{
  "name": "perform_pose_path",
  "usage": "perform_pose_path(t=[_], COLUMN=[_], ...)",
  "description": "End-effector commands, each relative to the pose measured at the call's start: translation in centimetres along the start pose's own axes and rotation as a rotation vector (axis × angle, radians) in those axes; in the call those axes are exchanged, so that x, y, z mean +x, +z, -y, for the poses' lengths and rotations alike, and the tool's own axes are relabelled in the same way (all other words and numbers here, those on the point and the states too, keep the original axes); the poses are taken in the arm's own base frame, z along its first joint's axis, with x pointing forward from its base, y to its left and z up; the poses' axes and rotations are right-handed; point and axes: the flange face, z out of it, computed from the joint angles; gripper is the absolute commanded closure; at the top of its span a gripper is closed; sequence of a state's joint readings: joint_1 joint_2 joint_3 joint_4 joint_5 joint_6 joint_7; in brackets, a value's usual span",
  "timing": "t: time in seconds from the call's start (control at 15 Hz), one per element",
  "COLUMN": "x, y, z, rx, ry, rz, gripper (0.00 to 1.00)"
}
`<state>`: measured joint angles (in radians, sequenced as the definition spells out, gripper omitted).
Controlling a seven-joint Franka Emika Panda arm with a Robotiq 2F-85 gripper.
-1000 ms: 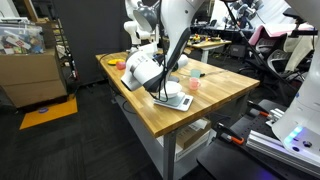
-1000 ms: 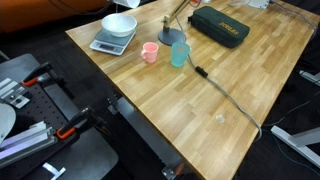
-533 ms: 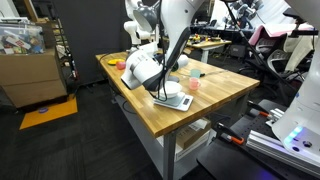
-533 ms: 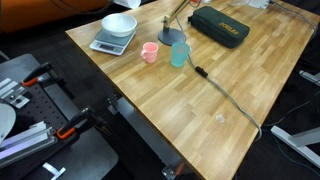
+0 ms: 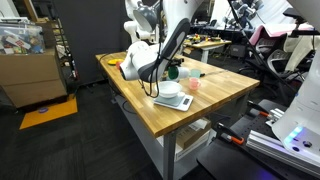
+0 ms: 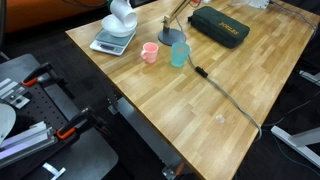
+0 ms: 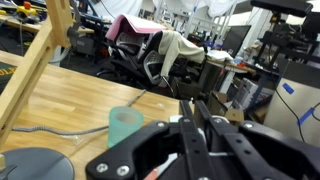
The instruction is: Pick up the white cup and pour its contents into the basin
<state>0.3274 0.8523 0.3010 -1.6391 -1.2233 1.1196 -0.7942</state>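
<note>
While the cup [image 7: 125,128] stands upright on the bench [image 6: 235,75] beside a pink cup [image 6: 150,51] — upright, so it keeps its contents — my end effector [image 7: 195,112] hangs short of it, pressed together on a white cup. I judge it must spread before any new grasp.

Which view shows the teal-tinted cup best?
In an exterior view the cup stands whole and unblocked beside the pink cup. The wrist view shows it blurred, base behind the pincer; in an exterior view it is tiny.
</note>
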Motion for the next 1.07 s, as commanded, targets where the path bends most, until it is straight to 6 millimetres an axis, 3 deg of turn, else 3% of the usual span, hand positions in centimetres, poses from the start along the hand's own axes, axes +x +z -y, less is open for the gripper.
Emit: perform_pose_path(t=[0.0,0.2,0.6,1.0], x=[-1.5,-2.3,-2.3,-2.9], y=[1.3,2.0,2.9,6.0], z=[1.2,3.0,9.6,14.3], rx=[0.021,0.045,0.129,0.222], ry=[0.067,0.141,0.325,0.544], rz=[-0.182,-0.314,-0.542,-0.712], gripper=[0.98,0.98,0.98,0.98])
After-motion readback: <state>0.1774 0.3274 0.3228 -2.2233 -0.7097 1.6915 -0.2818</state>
